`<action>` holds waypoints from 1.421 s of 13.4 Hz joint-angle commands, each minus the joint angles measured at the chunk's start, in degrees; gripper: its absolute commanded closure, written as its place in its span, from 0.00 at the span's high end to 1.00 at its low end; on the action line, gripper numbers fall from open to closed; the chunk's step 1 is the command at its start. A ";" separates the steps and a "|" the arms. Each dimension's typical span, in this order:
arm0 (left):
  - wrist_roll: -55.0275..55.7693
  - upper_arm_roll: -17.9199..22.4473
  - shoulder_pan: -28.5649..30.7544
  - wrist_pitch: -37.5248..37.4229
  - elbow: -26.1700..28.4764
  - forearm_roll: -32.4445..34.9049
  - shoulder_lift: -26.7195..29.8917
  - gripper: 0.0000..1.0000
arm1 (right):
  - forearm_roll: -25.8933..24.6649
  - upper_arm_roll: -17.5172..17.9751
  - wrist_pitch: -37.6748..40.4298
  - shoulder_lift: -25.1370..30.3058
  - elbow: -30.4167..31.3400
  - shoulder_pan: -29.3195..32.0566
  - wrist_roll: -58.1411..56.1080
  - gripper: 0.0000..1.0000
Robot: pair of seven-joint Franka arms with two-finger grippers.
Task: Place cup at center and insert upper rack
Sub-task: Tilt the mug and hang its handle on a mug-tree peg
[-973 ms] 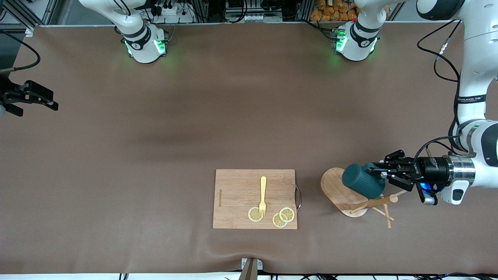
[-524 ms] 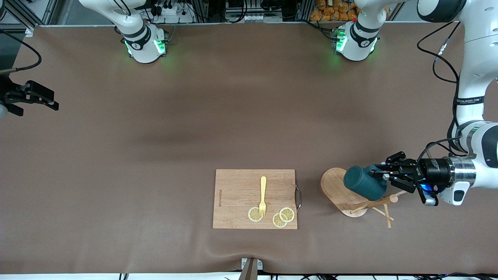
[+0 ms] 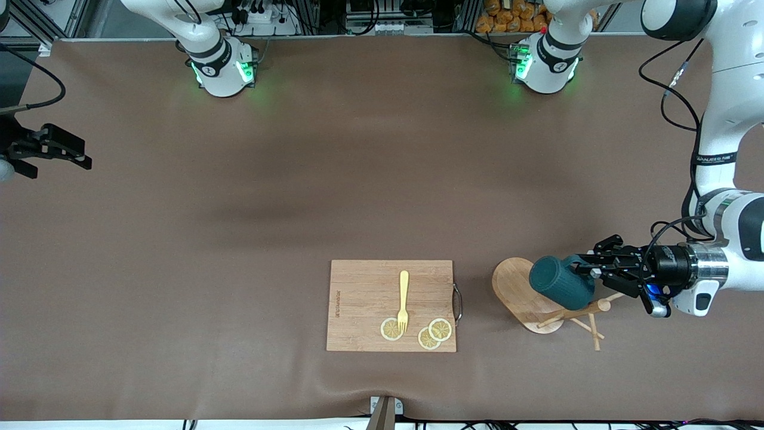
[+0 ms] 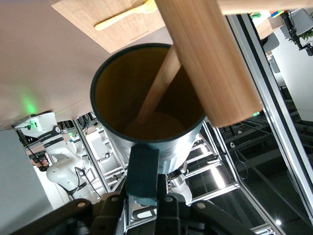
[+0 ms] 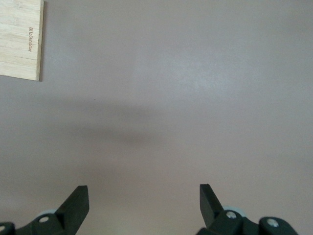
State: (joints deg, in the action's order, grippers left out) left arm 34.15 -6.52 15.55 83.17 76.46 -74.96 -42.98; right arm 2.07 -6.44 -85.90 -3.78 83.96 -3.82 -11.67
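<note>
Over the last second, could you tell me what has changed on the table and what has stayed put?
The left gripper, shut on the cup by its handle, has drawn it slightly toward the left arm's end of the table, over the upper rack. The rack, the cutting board with its fork and lemon slices, and the waiting open right gripper have not moved.

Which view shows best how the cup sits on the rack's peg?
The left wrist view: a peg runs into the cup, with the left gripper shut on its handle. The front view shows only the cup's outside over the rack; the right wrist view shows none.
</note>
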 commanded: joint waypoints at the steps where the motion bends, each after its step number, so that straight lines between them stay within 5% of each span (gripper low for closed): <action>1: -0.75 -0.60 0.71 -1.08 -0.70 -1.68 -0.62 0.00 | -0.75 0.02 0.47 -0.52 -0.99 -1.10 0.86 1.00; 19: -4.18 -0.60 1.58 -1.08 -0.70 -2.12 -3.25 0.00 | -3.66 0.02 -0.06 -1.14 -0.99 -1.01 0.86 1.00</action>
State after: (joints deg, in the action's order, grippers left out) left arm 30.72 -6.59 16.40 83.13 76.46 -75.43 -45.55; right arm -0.67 -6.42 -86.53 -4.48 83.96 -4.46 -11.67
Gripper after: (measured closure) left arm 0.789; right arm 0.000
